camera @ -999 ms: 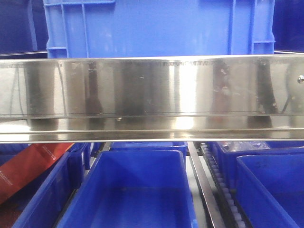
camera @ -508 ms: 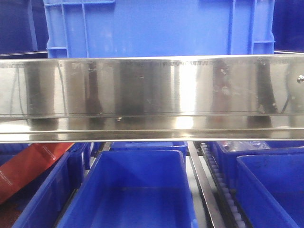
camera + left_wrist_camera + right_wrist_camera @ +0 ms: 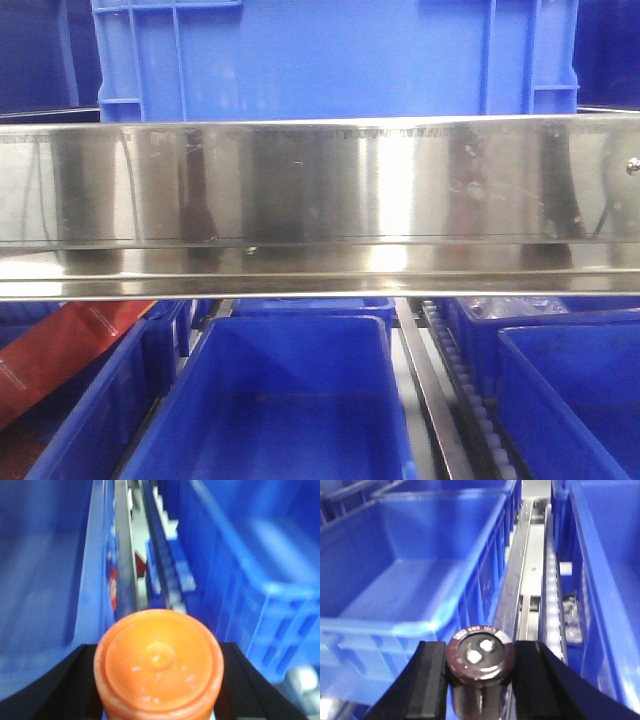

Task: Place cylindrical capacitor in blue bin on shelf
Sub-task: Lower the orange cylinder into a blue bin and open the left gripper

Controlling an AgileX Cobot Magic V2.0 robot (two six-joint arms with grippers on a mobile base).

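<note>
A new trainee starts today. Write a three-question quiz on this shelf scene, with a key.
1. True or false: the left jaws hold an orange cylinder.
2. What is clamped in the right jaws? A) a spoon B) a dark cylinder with two metal studs on top C) nothing
3. Fill in: the bins below the steel rail are ____.
Key: 1 true; 2 B; 3 blue.
</note>
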